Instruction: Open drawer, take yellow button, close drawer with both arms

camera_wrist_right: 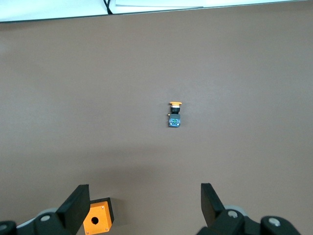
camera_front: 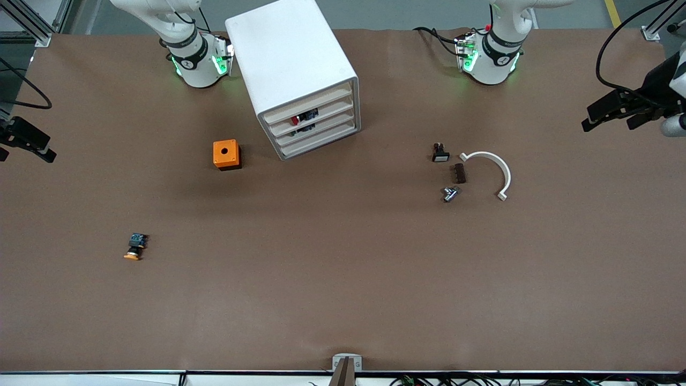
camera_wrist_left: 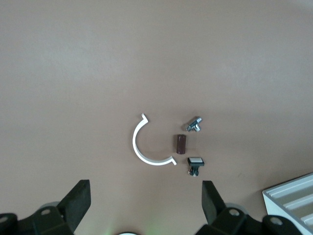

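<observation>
The white cabinet (camera_front: 292,64) stands between the two arm bases. Its topmost drawer (camera_front: 308,105) sits pushed in, flush with the three below. The button (camera_front: 135,247), with an orange cap, black body and bluish end, lies on its side on the table toward the right arm's end, nearer the front camera than the cabinet. It also shows in the right wrist view (camera_wrist_right: 174,113). My right gripper (camera_wrist_right: 145,203) is open and empty, held high over the right arm's end of the table (camera_front: 24,155). My left gripper (camera_wrist_left: 145,200) is open and empty, held high over the left arm's end (camera_front: 611,122).
An orange cube with a black hole (camera_front: 226,154) sits beside the cabinet and shows by a right finger (camera_wrist_right: 97,220). Toward the left arm's end lie a black switch with a white face (camera_front: 440,154), a brown block (camera_front: 459,173), a metal piece (camera_front: 450,193) and a white arc (camera_front: 490,171).
</observation>
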Tool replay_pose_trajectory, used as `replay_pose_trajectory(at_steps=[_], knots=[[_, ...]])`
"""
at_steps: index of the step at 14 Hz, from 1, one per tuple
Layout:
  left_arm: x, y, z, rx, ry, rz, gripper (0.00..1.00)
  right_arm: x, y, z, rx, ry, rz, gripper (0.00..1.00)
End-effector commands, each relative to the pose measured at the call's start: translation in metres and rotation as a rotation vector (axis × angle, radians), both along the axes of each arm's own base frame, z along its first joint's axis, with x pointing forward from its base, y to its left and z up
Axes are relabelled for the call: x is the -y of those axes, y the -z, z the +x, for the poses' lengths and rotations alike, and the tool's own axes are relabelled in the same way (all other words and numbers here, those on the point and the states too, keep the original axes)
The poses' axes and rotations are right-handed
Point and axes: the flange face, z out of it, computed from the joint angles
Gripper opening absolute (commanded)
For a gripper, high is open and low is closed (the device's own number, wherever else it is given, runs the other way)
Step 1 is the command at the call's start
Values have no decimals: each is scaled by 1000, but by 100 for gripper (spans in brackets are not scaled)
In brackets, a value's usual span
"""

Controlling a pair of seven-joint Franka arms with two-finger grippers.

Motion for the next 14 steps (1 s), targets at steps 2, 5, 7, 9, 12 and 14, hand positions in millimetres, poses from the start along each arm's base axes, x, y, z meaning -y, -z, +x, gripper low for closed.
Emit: replay_pose_trajectory(at_steps=[2, 5, 7, 9, 12, 14], knots=[[-1, -2, 12, 11, 18, 20, 100, 0, -5, 3, 1, 17, -14, 100], [6, 6, 25, 8, 32, 71, 100, 0, -5, 3, 1, 17, -13, 100], [18, 4, 30, 16, 40, 83, 100, 0, -5, 3, 1, 17, -14, 100], [18, 3, 31, 18, 43, 84, 100, 0, -5, 3, 1, 17, -14, 100], [19, 4, 31, 17, 55, 84, 100, 1, -5, 2, 1, 19, -12, 100], [18, 4, 32, 17, 55, 84, 100, 0, -5, 3, 1, 17, -12, 100]])
